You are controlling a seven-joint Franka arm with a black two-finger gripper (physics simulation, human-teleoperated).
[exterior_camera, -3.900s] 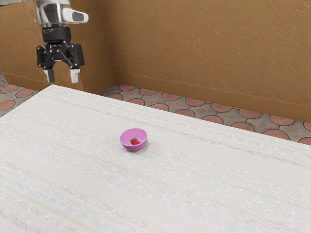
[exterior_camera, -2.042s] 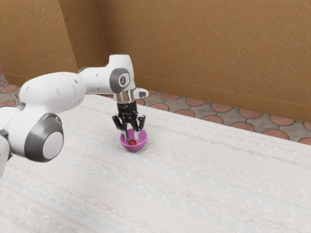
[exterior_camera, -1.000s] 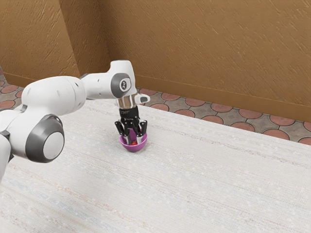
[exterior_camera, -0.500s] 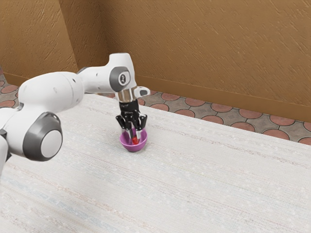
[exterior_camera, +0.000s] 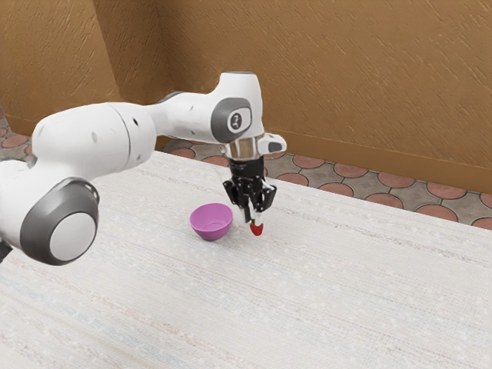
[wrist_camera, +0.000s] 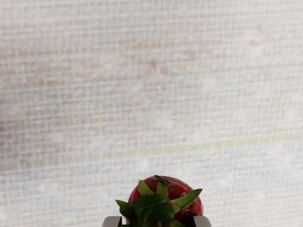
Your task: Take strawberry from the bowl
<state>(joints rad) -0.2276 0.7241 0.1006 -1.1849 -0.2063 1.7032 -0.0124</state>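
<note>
Presently, in the exterior view, the black two-finger claw [exterior_camera: 253,222] is outside the round magenta bowl [exterior_camera: 211,231], displaced toward the exterior view's right. Half a second earlier, its fingertips were inside the bowl, at the strawberry. The red strawberry [exterior_camera: 257,229] has left the bowl together with the claw. The bowl occupies the same position on the off-white, woven-textured bench [exterior_camera: 346,284] as in the earlier frame.

Claw state: closed to a narrow gap, with the strawberry gripped at the lower ends of the fingers. Strawberry location: just beside the bowl, on its side toward the exterior view's right, and over the bench. Any clearance between fruit and bench cannot be read from this angle.

Arm pose: the white and grey jointed arm [exterior_camera: 84,142] enters from the exterior view's left. Its forearm section extends across, above the bench, to the wrist joint. From that joint, the hand hangs close to vertical, with the claw directed downward. Behind the bench are a brown textured wall [exterior_camera: 330,77] and a floor of reddish round tiles [exterior_camera: 310,162].

In the wrist view, the strawberry sits between the two fingertips of the claw [wrist_camera: 156,222], one at each side. Its green leaves [wrist_camera: 154,205] face the camera. Beyond the fruit lies the woven pattern of the bench.
</note>
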